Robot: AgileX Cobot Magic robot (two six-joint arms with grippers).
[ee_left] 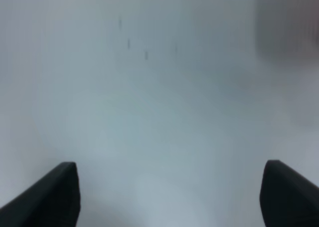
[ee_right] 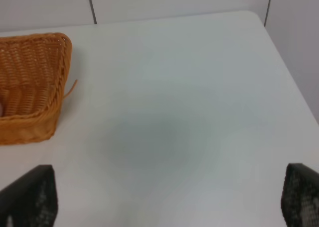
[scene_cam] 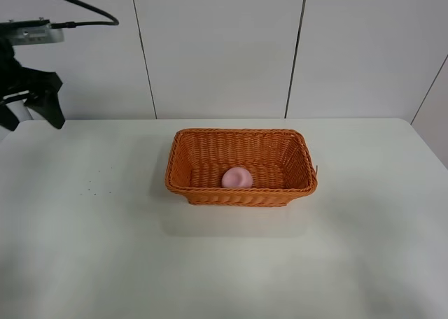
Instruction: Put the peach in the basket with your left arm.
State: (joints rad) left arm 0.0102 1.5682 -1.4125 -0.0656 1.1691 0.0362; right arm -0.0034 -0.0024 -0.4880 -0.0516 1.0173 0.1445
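Peach [scene_cam: 237, 178] sat inside the basket [scene_cam: 189, 151], on its floor against the near wall, roughly centred along that wall. If you checked the high view, you saw the basket standing upright in the middle of the white table [scene_cam: 84, 249] with nothing gripping it. Your left arm [scene_cam: 24, 36] was moving at the far left edge of that view, raised above the table's far left corner and well apart from the basket, with a black cable running off its top. Left gripper [scene_cam: 29, 108] hung below it with the dark fingers [scene_cam: 49, 102] spread and nothing between them. Your left wrist view agreed: left gripper [ee_left: 169, 197] showed two black fingertips [ee_left: 50, 197] far apart at the frame's lower corners, only blurred white surface between them, and a few small dark specks [ee_left: 128, 44] on the table farther out. Right gripper [ee_right: 169, 199] was likewise splayed wide, its fingertips [ee_right: 30, 197] at the two lower corners of the right wrist view and empty, over bare table. That view also caught one corner of the basket [ee_right: 35, 87], with a loose wicker strand [ee_right: 71, 86] sticking out of its side. Right arm itself wasn't visible in the high view.
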